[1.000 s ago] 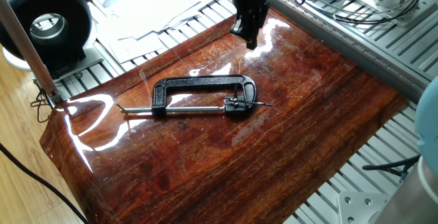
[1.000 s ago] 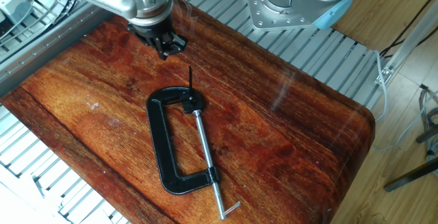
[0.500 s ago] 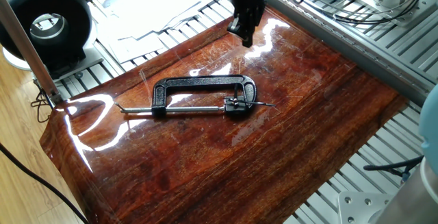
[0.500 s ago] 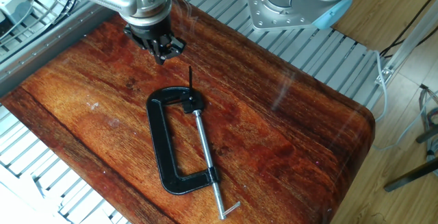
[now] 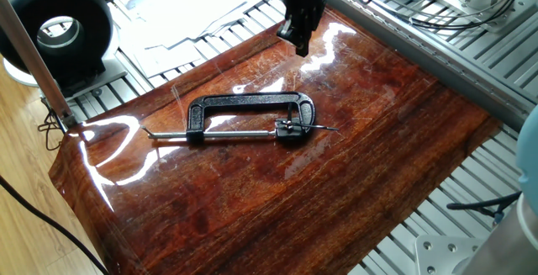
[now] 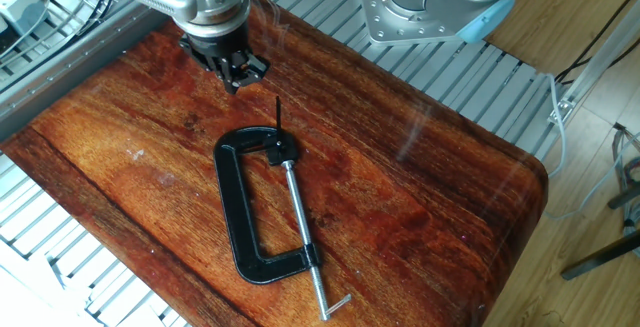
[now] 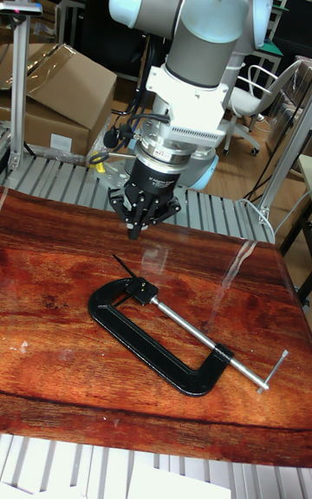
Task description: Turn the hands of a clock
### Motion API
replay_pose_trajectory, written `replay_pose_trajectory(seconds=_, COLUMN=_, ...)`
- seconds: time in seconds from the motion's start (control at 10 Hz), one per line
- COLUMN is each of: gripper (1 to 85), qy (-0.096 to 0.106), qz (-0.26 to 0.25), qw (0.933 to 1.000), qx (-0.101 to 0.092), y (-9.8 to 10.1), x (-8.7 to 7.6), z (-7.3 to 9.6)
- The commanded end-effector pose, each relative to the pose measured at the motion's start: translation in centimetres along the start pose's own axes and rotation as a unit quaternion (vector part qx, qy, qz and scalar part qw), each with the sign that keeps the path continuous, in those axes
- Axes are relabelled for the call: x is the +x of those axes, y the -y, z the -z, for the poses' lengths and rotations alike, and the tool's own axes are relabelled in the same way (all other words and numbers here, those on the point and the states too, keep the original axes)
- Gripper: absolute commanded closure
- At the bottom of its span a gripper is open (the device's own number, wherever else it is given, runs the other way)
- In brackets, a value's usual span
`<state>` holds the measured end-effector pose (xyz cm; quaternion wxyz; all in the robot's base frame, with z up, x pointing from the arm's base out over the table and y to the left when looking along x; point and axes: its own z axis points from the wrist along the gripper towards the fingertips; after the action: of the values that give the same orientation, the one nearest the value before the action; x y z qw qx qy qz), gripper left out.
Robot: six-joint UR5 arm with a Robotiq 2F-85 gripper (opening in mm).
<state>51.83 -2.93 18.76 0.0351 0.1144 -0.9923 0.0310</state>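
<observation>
**C-clamp flat at mid-table, gripper hanging above it**

Clamp (image 5: 252, 115) lies left of centre on the wooden table (image 5: 378, 140); a thin black rod sits in its jaw. Gripper (image 5: 299, 44) hangs at upper centre, empty.

Other fixed view: gripper (image 6: 238, 72) upper left, clear of the clamp (image 6: 250, 217).

Tall view: fingers look nearly together, but I cannot tell.

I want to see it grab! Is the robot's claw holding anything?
No, it holds nothing. The gripper hangs in the air above the table, apart from the clamp.
</observation>
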Motion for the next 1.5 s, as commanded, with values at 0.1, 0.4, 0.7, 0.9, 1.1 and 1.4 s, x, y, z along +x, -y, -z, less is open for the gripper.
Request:
replay_pose_trajectory(seconds=0.1, gripper=84.7, qy=-0.003, qz=0.039, qw=0.9991, qx=-0.016, y=-0.8, x=0.2, z=0.1)
replay_pose_trajectory(seconds=0.4, gripper=84.7, qy=-0.005, qz=0.062, qw=0.9981, qx=-0.005, y=0.1, x=1.6, z=-4.0)
replay_pose_trajectory(seconds=0.7, gripper=84.7, qy=-0.003, qz=0.075, qw=0.997, qx=-0.017, y=-1.0, x=2.5, z=-5.7)
replay_pose_trajectory(seconds=0.9, gripper=84.7, qy=-0.002, qz=0.109, qw=0.9938, qx=-0.02, y=-0.3, x=3.8, z=-7.7)
replay_pose_trajectory(seconds=1.1, gripper=84.7, qy=-0.025, qz=0.12, qw=0.9923, qx=-0.013, y=0.1, x=4.9, z=-7.3)
replay_pose_trajectory(seconds=1.4, gripper=84.7, qy=-0.028, qz=0.125, qw=0.9915, qx=-0.023, y=-0.6, x=5.0, z=-6.6)
